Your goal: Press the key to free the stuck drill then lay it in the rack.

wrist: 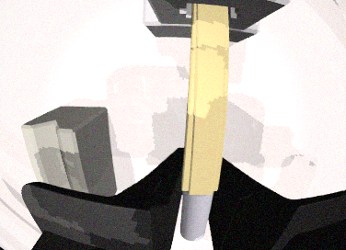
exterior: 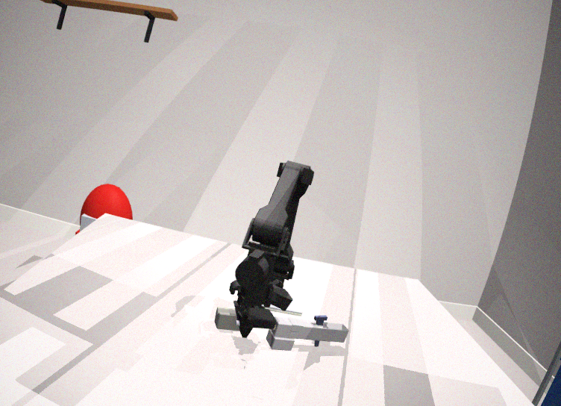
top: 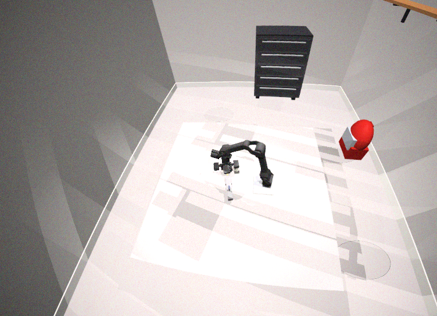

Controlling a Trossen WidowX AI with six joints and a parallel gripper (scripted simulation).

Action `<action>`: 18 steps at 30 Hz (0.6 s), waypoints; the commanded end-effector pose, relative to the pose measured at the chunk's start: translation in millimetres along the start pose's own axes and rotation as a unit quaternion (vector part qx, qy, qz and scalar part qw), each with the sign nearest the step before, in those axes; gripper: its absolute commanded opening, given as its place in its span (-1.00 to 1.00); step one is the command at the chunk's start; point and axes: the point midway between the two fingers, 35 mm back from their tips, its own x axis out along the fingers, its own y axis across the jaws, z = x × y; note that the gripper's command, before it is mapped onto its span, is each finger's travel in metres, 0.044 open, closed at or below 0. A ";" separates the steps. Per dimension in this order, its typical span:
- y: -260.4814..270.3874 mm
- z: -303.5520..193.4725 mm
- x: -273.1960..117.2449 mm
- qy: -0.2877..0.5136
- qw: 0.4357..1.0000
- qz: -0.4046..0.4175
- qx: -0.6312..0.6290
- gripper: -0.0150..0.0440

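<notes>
The drill [wrist: 208, 83] has a pale yellow body and a grey round end. It still reaches up to the dark underside of the grey holder [wrist: 258, 11] [exterior: 303, 331] at the top of the wrist view. My gripper [wrist: 193, 155] [exterior: 245, 330] [top: 226, 169] is shut on the drill, near the lower end of its yellow part. The blue key [exterior: 321, 319] [top: 229, 187] stands in the holder, its head just above the top and its tip showing below. The grooved grey block, apparently the rack [wrist: 94, 152] [exterior: 226, 319], lies beside the drill, left of my fingers in the wrist view.
A black drawer cabinet [top: 282, 64] stands at the back wall. A red rounded object [top: 361, 134] [exterior: 107, 202] is off to one side. A wooden shelf [top: 411, 6] [exterior: 104, 4] hangs high on the wall.
</notes>
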 end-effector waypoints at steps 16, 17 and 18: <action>0.2 -29.0 -2.7 0.002 1.000 0.000 -0.001 -0.49; 0.2 -30.6 -2.9 0.002 1.000 0.000 -0.001 -0.49; 0.2 -32.4 -3.0 0.002 1.000 0.000 -0.001 -0.49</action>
